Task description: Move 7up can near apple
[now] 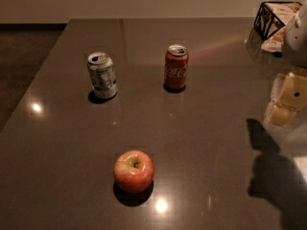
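The whitish-silver, green-marked 7up can [101, 75] stands upright well beyond the round red-orange apple [134, 171]. Our pale gripper [289, 97] hangs far right of the apple; open or shut, we cannot tell. Reaching across risks toppling the red Coca-Cola can [176, 67].

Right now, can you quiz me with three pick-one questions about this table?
1. Where is the apple? A) in front of both cans B) between the cans C) on the floor
2. How many cans? A) one B) two C) three
3. The 7up can is A) lying down B) stacked on a can C) standing upright
Answers: 1 A, it lies nearest the camera. 2 B, the 7up can plus the Coca-Cola can. 3 C, its top faces up, with the gripper away at the right edge.
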`<action>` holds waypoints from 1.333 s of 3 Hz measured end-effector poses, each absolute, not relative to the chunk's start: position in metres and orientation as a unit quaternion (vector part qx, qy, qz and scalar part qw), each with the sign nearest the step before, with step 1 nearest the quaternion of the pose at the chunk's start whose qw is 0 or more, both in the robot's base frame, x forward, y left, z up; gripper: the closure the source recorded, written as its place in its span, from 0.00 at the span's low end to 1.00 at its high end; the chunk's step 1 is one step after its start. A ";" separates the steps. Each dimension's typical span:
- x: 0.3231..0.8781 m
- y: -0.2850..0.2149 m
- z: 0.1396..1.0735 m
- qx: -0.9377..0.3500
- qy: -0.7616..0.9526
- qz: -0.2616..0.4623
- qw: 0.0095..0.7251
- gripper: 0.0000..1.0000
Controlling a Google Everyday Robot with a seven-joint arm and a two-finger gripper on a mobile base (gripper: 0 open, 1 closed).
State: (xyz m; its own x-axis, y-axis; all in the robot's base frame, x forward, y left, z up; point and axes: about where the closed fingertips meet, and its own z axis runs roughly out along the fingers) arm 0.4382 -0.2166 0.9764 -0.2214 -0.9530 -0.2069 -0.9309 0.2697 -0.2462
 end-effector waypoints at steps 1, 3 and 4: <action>0.438 -0.217 0.976 -0.603 0.781 -0.035 0.159 0.00; 0.471 -0.175 0.971 -0.621 0.764 0.012 0.173 0.00; 0.500 -0.136 0.970 -0.621 0.758 0.037 0.195 0.00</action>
